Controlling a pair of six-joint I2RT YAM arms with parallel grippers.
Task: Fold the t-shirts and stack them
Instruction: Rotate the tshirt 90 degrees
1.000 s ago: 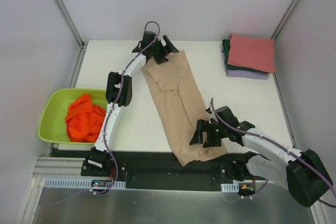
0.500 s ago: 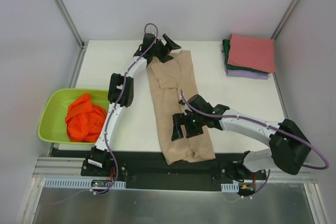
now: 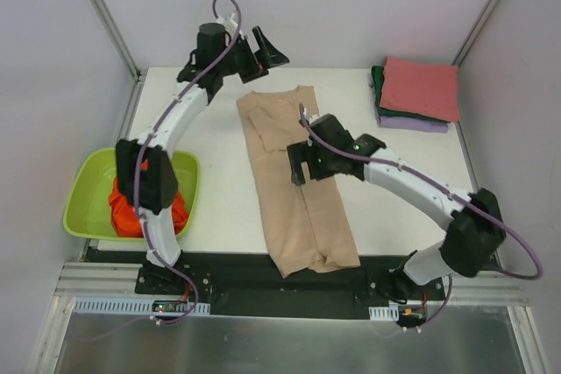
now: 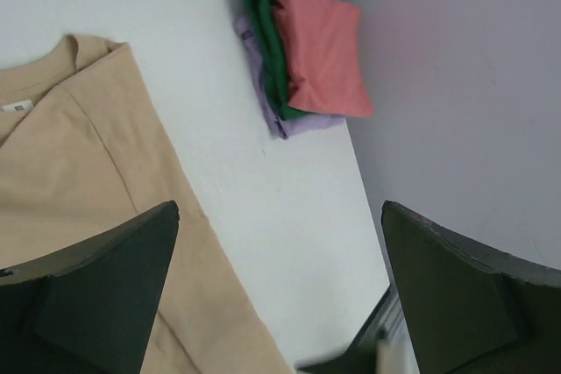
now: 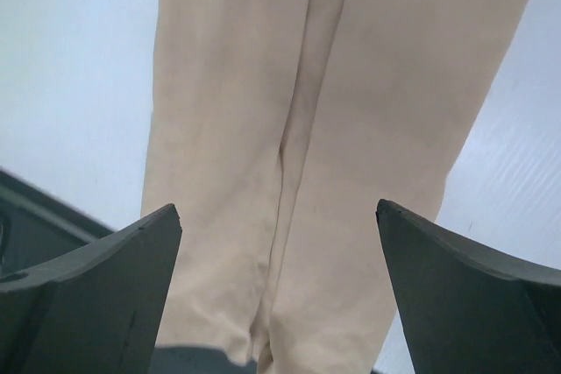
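Left fingers (image 4: 96,295) now off beige t-shirt (image 3: 302,216)

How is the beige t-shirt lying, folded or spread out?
Partly folded: the beige t-shirt lies as a long narrow strip, sides turned inward meeting mid-line, not yet a compact rectangle.

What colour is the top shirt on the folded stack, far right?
The top folded t-shirt is pinkish-red; clearest in the left wrist view.

Beige t-shirt (image 3: 296,186) folded lengthwise, stacked t-shirts (image 3: 416,94) far-right
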